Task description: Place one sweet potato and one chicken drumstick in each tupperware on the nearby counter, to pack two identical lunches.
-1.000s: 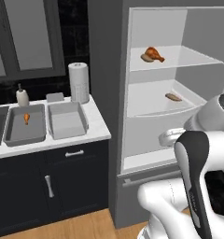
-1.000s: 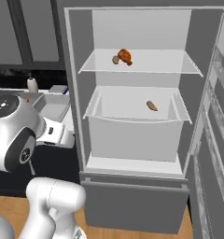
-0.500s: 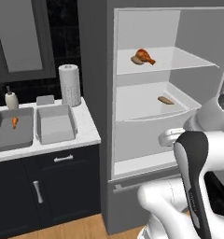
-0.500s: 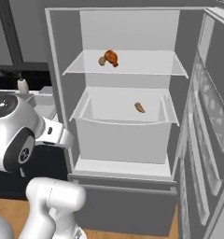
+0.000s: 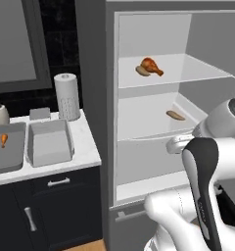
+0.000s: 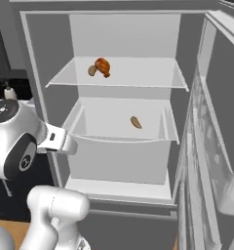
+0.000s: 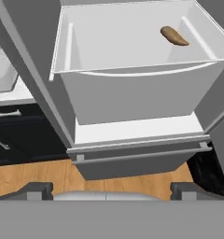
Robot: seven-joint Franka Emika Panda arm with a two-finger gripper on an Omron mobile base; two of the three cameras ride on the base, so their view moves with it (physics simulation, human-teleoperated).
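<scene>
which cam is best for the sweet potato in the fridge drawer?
Hand view: the sweet potato is largest there, seen from above, lying unobstructed near the drawer's far right corner. The left base view and right base view show it too, but small and from the side.

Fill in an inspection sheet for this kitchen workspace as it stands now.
Surface: white marble-look counter over dark cabinets, left of the open fridge.
Job's things: two grey tupperware; left tupperware holds a drumstick, right tupperware looks empty. A chicken drumstick and a sweet potato lie on the upper fridge shelf; another sweet potato lies in the fridge drawer.
Clutter: paper towel roll, soap bottle.
Grippers: gripper open, holding nothing, facing the fridge's lower part.
Cables: nothing seen.
Surroundings: wooden floor, dark backsplash.
</scene>
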